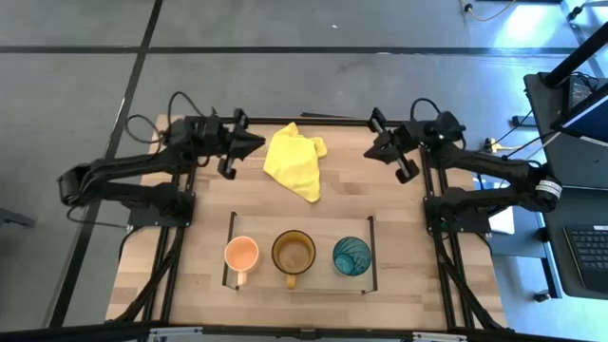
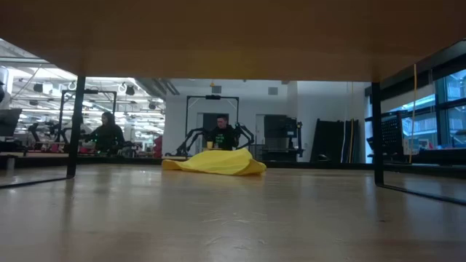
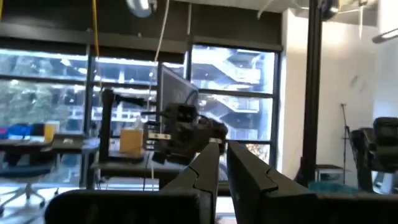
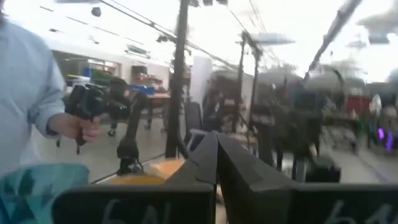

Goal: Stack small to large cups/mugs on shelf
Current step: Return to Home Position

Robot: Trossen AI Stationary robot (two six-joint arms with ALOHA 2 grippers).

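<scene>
Three cups stand mouth-up in a row on the shelf (image 1: 300, 284), a low light-wood board with black uprights at its short ends. They are the pale-orange mug (image 1: 240, 255) on the left, the amber-brown mug (image 1: 294, 253) in the middle and the teal tumbler (image 1: 351, 256) on the right. Both mug handles point toward the near edge. My left gripper (image 1: 258, 144) is shut and empty, raised at the far left, beside the yellow cloth. My right gripper (image 1: 371, 149) is shut and empty at the far right.
A crumpled yellow cloth (image 1: 296, 160) lies on the tabletop between the two grippers; it also shows in the low view (image 2: 216, 161). The low view looks under the shelf's board (image 2: 233, 36). In the right wrist view, a person's hand (image 4: 71, 124) holds a dark device beyond the table.
</scene>
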